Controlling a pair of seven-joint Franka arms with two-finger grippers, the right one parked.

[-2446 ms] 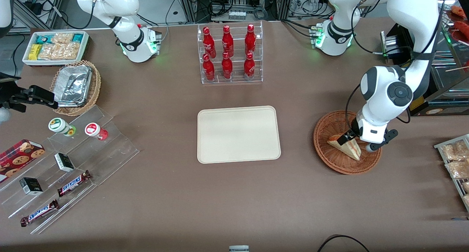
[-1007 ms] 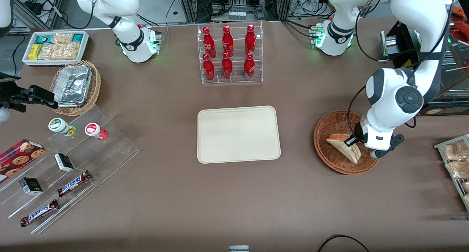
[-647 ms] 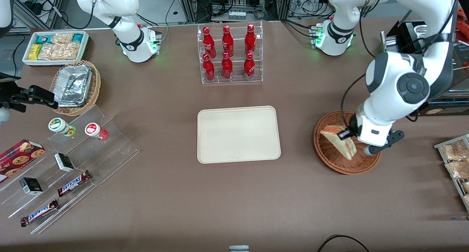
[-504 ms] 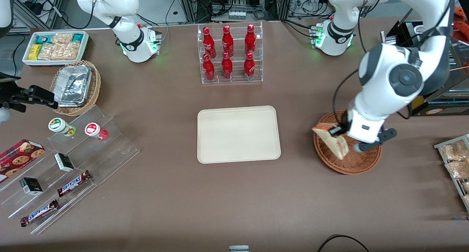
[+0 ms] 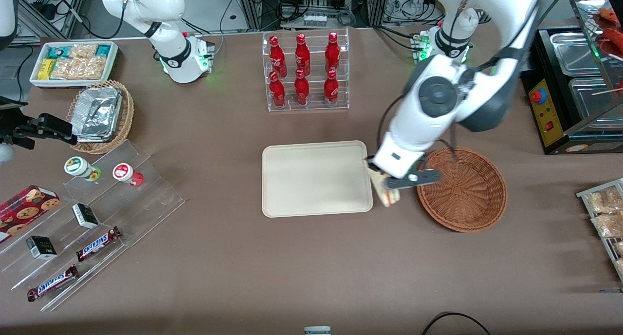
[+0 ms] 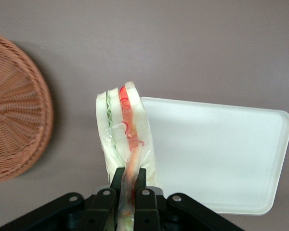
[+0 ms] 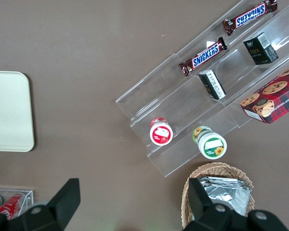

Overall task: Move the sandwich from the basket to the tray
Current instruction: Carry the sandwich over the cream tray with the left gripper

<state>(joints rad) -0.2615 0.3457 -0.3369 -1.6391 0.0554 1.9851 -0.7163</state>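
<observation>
The sandwich, a plastic-wrapped wedge of white bread with red and green filling, hangs in the air in my gripper, which is shut on its wrapper. In the front view the gripper holds the sandwich above the gap between the tray and the basket, at the tray's edge. The reddish-brown wicker basket has nothing in it. The cream tray is bare and lies beside the sandwich.
A clear rack of red bottles stands farther from the front camera than the tray. A clear stepped shelf with snacks, a lighter basket of foil trays and a white snack bin lie toward the parked arm's end.
The gripper has lifted the sandwich out of the basket and carried it sideways toward the tray. The basket is now empty.
</observation>
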